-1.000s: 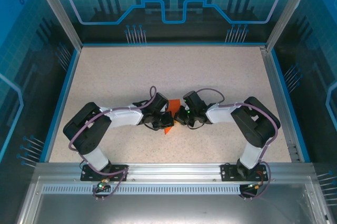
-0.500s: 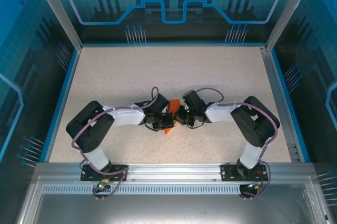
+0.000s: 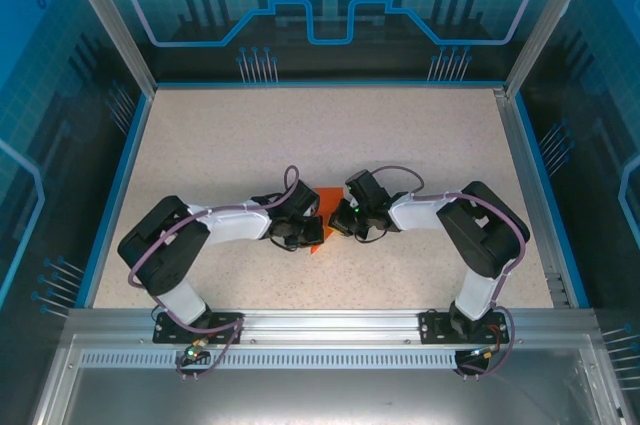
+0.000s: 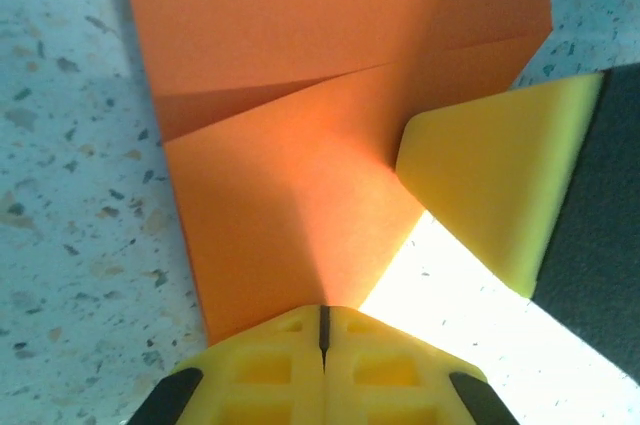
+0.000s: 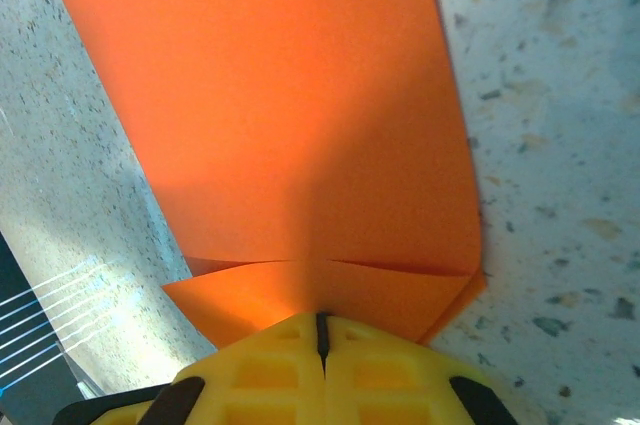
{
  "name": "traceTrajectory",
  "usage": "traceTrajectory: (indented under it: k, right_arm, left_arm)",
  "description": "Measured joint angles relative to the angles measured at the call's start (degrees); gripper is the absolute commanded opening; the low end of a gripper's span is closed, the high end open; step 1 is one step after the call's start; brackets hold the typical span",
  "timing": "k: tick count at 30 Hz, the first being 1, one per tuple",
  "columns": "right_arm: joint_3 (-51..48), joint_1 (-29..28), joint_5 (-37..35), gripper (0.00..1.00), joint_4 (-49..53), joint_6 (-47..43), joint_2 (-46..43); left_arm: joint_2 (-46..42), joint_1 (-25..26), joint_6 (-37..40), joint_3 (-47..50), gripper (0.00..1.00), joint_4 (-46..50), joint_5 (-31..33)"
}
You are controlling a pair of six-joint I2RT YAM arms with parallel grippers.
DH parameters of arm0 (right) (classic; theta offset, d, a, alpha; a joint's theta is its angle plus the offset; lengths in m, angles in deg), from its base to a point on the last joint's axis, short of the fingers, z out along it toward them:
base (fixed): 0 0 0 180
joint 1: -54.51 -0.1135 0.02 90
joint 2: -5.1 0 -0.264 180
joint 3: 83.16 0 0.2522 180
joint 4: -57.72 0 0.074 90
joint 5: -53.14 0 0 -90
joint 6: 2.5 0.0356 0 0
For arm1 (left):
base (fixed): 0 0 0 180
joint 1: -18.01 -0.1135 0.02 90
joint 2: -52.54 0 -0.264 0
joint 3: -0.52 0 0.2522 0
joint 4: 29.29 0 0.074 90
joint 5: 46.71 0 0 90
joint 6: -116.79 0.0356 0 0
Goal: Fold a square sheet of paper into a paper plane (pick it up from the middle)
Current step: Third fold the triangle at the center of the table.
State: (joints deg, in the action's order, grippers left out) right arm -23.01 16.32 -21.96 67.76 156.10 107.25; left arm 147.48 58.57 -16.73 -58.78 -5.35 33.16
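Observation:
The square sheet of paper (image 3: 316, 239) is bright orange, folded in layers with creases, and lies flat on the speckled table (image 3: 400, 145) between the two arms. In the left wrist view the paper (image 4: 300, 95) shows overlapping flaps, and my left gripper (image 4: 323, 310) is shut with its tips pressed on the sheet's near edge. A yellow finger (image 4: 500, 175) of the right gripper rests on the paper's right side there. My right gripper (image 5: 321, 317) is shut too, its tips down on a folded flap of the paper (image 5: 280, 115). From above, both grippers (image 3: 305, 230) (image 3: 338, 220) meet tip to tip over the sheet and hide most of it.
The table is ringed by a blue rim (image 3: 120, 195) and clear blue panels. An aluminium rail (image 3: 330, 330) runs along the near edge with both arm bases on it. Open tabletop lies beyond the grippers and to either side.
Both grippers stay shut on the spot. The left arm has shifted a little, and less of the orange tip shows below the grippers than a second ago.

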Motion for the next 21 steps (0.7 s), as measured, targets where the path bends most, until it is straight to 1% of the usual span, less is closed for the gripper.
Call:
traceTrajectory:
  k: [8,18,21]
  right_arm:
    - [0.1,0.1,0.2,0.03,0.2,0.0,0.2]
    - [0.1,0.2,0.4,0.04,0.2,-0.2,0.1]
    - [0.1,0.3,0.6,0.03,0.1,-0.3,0.2]
  left_arm:
    - [-1.3,-0.1,0.2,2.2,0.05,-2.1,-0.4]
    - [-4.2,-0.2,0.3,4.5,0.04,-0.8,-0.6]
    - [-5.6,-0.2,-0.2,5.3,0.03,-1.0,-1.9]
